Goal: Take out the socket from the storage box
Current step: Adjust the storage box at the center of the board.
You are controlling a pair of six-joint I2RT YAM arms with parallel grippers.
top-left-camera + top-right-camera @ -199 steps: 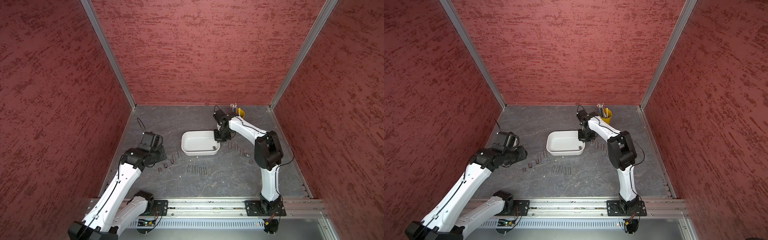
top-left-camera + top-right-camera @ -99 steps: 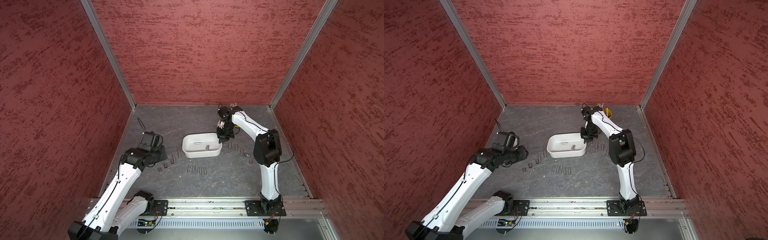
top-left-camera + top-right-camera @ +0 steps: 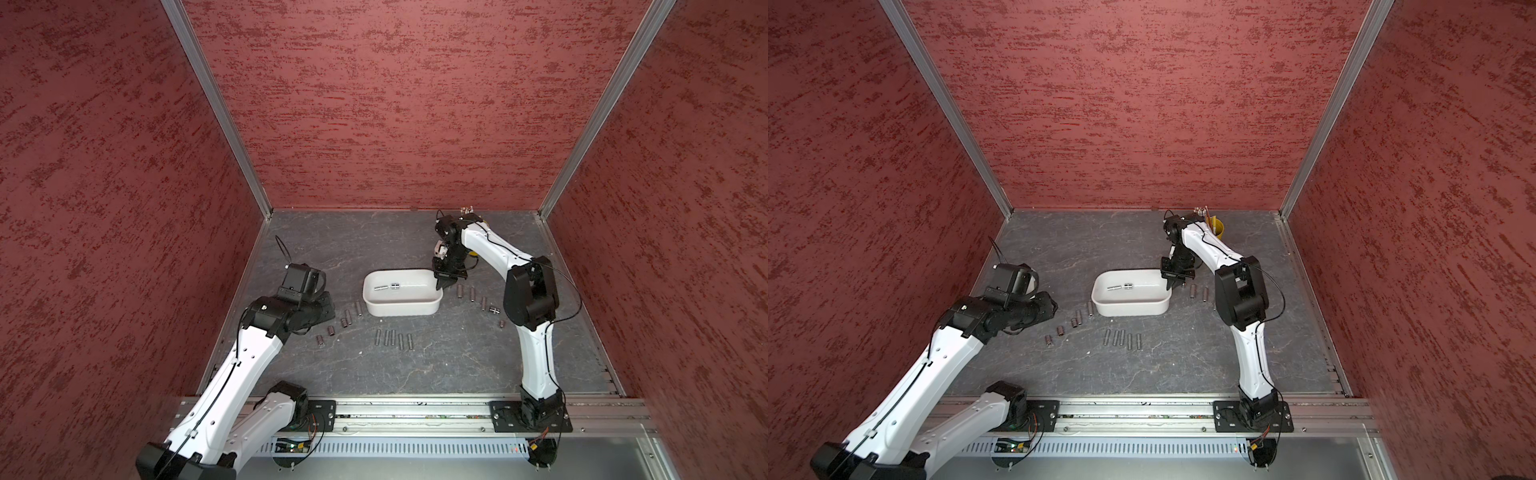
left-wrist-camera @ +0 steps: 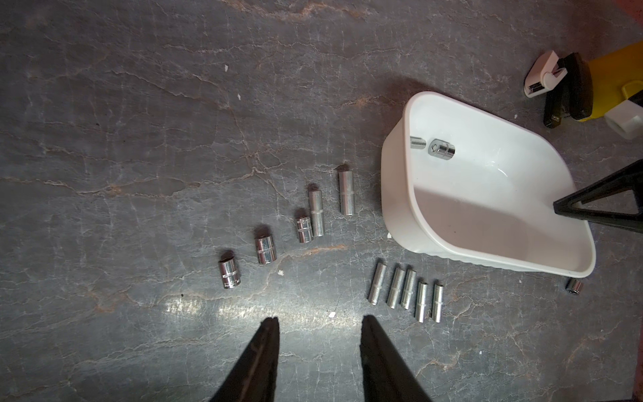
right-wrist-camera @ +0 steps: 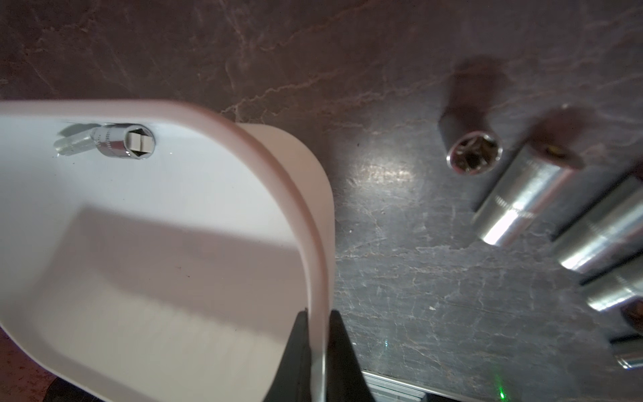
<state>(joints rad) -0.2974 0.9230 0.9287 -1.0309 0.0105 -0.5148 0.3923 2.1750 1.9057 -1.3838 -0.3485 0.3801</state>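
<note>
My right gripper pinches the rim of the white storage box. Two sockets lie end to end inside, at the end away from the grip. My left gripper hangs part-open and empty near loose sockets, whose engraving I cannot read.

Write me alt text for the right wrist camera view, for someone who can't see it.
The right gripper is shut on the rim of the white storage box, one finger inside and one outside. Two chrome sockets lie end to end inside the box near one wall, and more sockets lie on the dark stone-look table beside it.
</note>
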